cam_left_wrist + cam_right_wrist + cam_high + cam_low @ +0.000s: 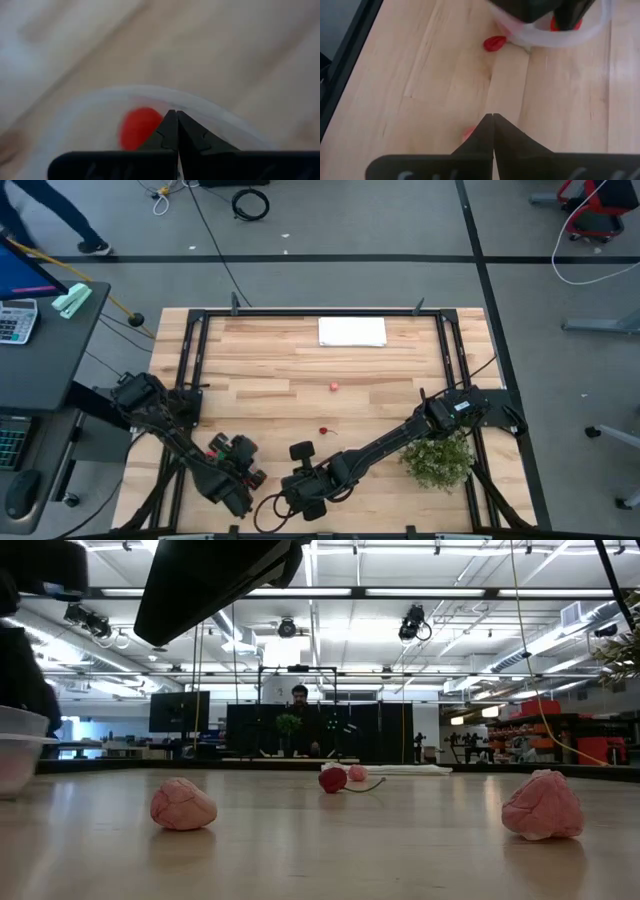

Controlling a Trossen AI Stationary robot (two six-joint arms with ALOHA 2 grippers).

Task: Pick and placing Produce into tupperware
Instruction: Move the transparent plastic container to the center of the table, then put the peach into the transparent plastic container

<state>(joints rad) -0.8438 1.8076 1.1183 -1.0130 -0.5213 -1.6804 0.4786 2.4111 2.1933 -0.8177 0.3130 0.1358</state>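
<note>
Left wrist view — closed, empty left pincer [176, 131] over clear round tupperware [90, 107] holding red produce [140, 127].

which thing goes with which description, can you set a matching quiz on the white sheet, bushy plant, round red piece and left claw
Things:
1 white sheet
2 bushy plant
3 round red piece
4 left claw

Descriptions:
A inside the clear container
B shut, above the container
C at the far edge of the table
D beside the right arm

Pairs: 1-C, 2-D, 3-A, 4-B
</note>
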